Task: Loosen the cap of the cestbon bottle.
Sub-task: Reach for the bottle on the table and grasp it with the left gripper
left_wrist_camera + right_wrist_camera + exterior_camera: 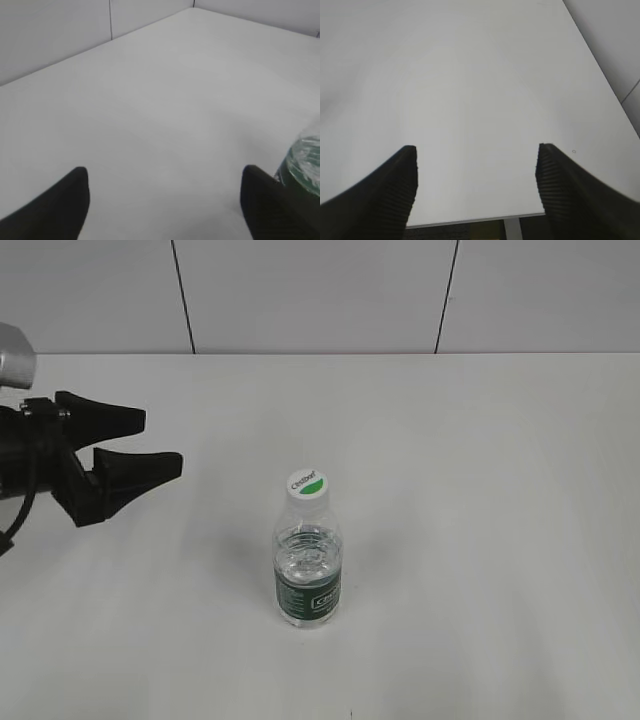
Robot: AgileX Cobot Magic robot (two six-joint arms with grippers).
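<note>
Item: cestbon bottle (pixel 308 575), upright mid-table, nearer the front edge; we judge it light, thin-walled, slippery. Hold the ribbed body, twist the cap (pixel 307 484). Left gripper (pixel 160 445) and right gripper (pixel 476 175): fingers spread, empty.

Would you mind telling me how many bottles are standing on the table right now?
1: the cestbon bottle stands upright near the table's middle, its cap on.

White cap (pixel 308 484) with green half-disc; dark green label (pixel 309 598).

Exterior: slanted down, frontal; wrists: low over table (pixel 500 490); left shares bottle (pixel 308 570).
</note>
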